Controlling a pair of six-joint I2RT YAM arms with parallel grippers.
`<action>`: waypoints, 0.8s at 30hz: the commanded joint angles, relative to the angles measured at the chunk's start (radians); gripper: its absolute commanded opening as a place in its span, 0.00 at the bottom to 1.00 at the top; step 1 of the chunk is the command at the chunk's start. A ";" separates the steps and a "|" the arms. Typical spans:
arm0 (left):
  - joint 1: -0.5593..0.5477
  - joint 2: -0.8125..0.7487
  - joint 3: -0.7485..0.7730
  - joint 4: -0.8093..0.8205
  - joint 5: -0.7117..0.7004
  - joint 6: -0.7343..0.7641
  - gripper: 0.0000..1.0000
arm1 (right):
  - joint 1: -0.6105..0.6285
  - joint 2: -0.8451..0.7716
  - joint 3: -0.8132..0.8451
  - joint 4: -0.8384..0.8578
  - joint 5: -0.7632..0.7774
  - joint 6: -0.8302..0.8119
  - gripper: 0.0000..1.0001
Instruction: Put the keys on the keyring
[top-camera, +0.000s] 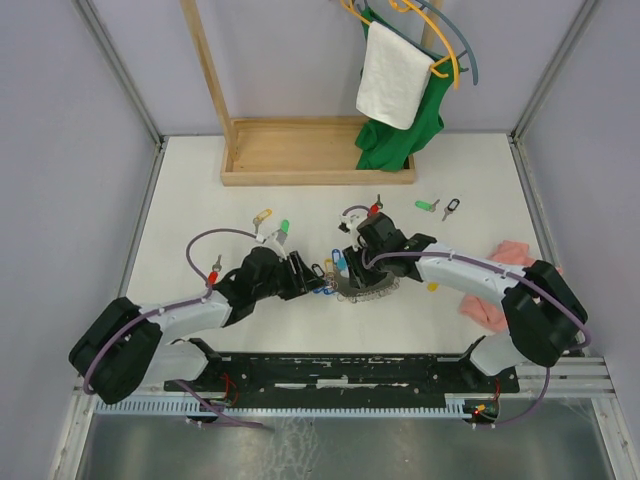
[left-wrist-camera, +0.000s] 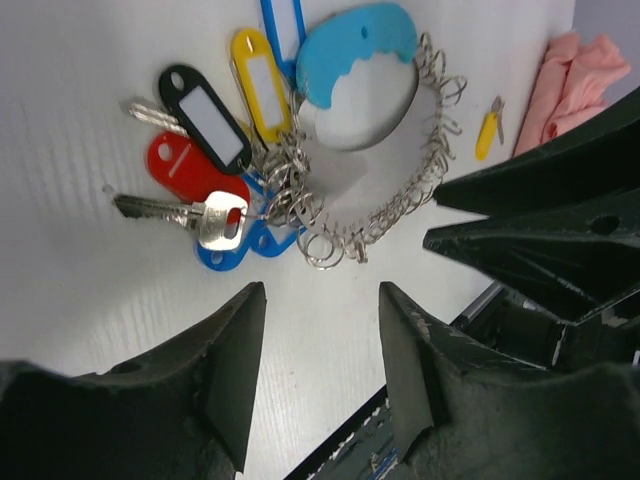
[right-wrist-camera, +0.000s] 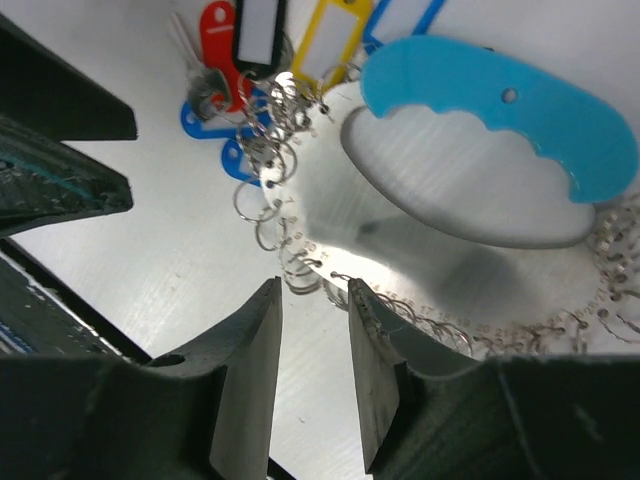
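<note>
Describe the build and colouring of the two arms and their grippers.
The arms match. The left arm and right arm have smooth white link shells between bulky black joint housings. A thin purple cable loops loosely along each one. The left gripper and right gripper are matte black, each with two tapered, wedge-shaped fingers. No markings show on them.

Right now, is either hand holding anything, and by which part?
Nothing. Both the left hand and right hand are open and empty near the keyring.
</note>
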 joint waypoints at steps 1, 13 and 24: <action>-0.056 0.056 0.027 0.036 0.030 0.038 0.54 | 0.001 -0.054 -0.018 -0.036 0.098 -0.042 0.43; -0.218 0.149 0.165 -0.089 -0.198 0.229 0.49 | 0.000 -0.231 -0.118 -0.024 0.195 -0.049 0.54; -0.347 0.152 0.296 -0.269 -0.391 0.635 0.51 | 0.000 -0.421 -0.135 -0.155 0.286 -0.080 0.59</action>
